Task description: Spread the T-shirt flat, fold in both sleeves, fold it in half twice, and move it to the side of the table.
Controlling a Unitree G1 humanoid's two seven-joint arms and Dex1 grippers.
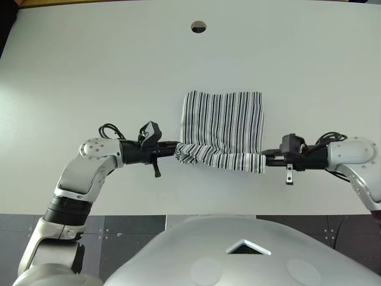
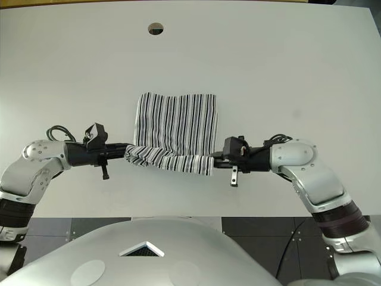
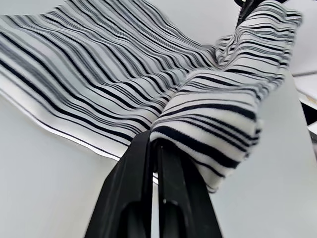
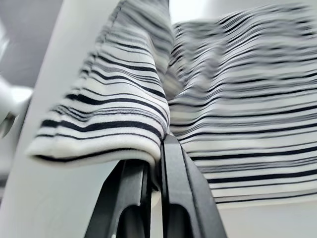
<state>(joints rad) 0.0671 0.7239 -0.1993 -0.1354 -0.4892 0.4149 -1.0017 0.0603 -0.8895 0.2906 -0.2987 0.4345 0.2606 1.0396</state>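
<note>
The black-and-white striped T-shirt [image 1: 223,122] lies folded on the white table [image 1: 89,77], its near edge lifted and rolled over. My left gripper [image 1: 177,149] is shut on the near left corner of the T-shirt [image 3: 208,124]. At the near right corner my right gripper [image 1: 265,158] is shut on the T-shirt [image 4: 114,104]. Both hold the raised edge just above the table, and the far part of the cloth rests flat. In each wrist view the black fingers [image 3: 148,173] pinch the striped fabric.
A round cable hole [image 1: 198,26] sits in the table near its far edge. Bare table surface stretches to the left, right and far side of the T-shirt. The table's near edge [image 1: 178,213] runs just below my arms.
</note>
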